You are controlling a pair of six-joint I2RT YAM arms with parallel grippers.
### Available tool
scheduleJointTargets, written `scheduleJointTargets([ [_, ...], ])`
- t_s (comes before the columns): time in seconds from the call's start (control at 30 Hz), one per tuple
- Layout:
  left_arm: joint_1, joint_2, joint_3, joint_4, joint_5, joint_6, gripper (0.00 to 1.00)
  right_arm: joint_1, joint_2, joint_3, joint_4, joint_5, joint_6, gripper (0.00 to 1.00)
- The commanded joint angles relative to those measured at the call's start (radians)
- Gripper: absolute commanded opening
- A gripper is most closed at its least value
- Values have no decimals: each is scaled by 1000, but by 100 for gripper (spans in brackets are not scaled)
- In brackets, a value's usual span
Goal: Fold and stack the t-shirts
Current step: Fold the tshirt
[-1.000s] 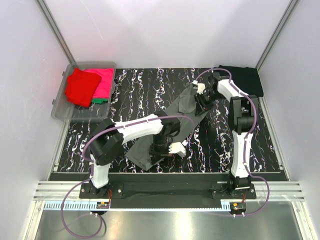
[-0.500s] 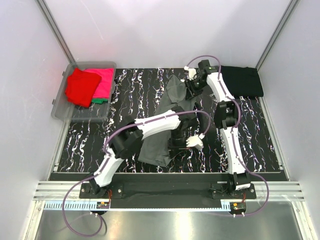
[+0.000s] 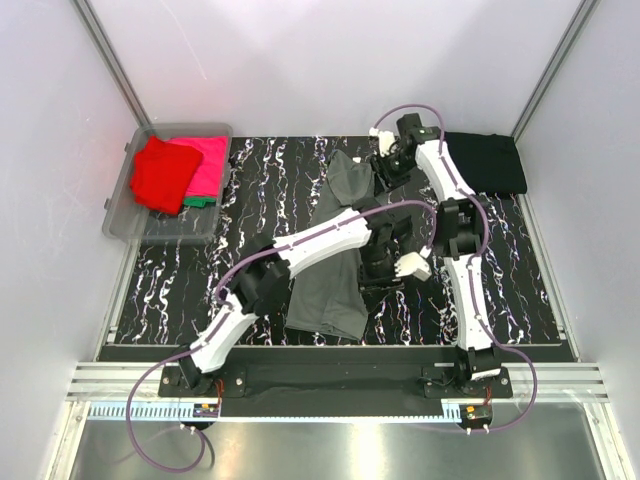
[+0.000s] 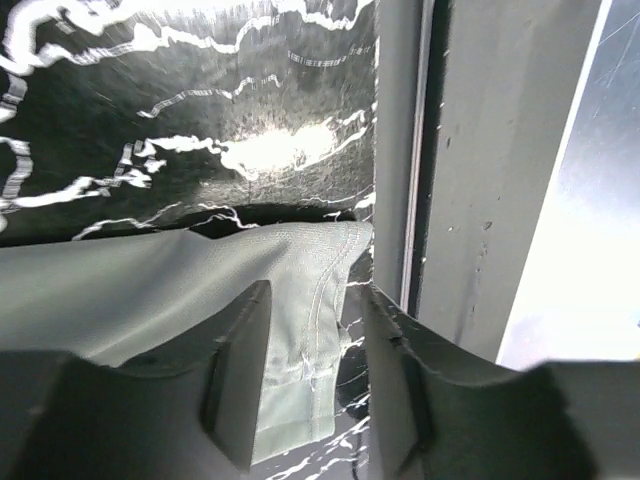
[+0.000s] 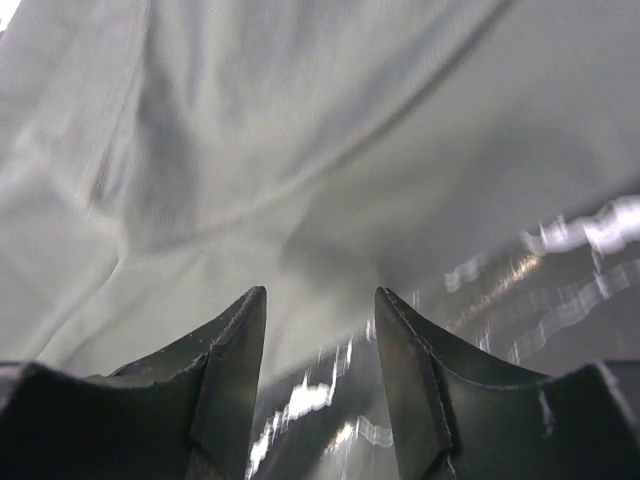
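Left wrist: t-shirt (image 4: 180,290) maybe between fingers (image 4: 240,370)

Table (image 3: 260,190): black marbled top, white veining. Dark grey t-shirt (image 3: 335,285) spread lengthwise mid-table, lightly wrinkled. Black t-shirt (image 3: 490,165) lies folded at the far right corner. Clear bin (image 3: 170,233) far left, apparently overhanging the table's left edge.

Bright, even overhead light in the top view; sharp, with faint shadows on the table (image 3: 270,170). White glare on the table in the left wrist view, blown-out highlight beyond its edge. Blurred dark grey t-shirt (image 5: 300,150) in the right wrist view.
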Motion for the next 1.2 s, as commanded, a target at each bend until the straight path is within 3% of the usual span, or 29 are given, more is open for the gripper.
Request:
scheduleJointTargets([
  [0.0, 22, -150, 81, -41, 28, 21, 47, 9, -217, -49, 20, 35, -2, 55],
  [0.13, 67, -173, 71, -14, -53, 24, 46, 9, -274, -128, 18, 44, 8, 55],
  [0.43, 188, -190, -306, 117, -79, 73, 29, 27, -324, -355, 40, 26, 43, 55],
  [0.67, 226, -209, -481, 219, -81, 67, 28, 30, -234, -300, 47, 32, 47, 54],
  [1.17, 226, -74, -408, 269, -26, 41, 27, 61, -28, -124, 50, 105, 60, 53],
])
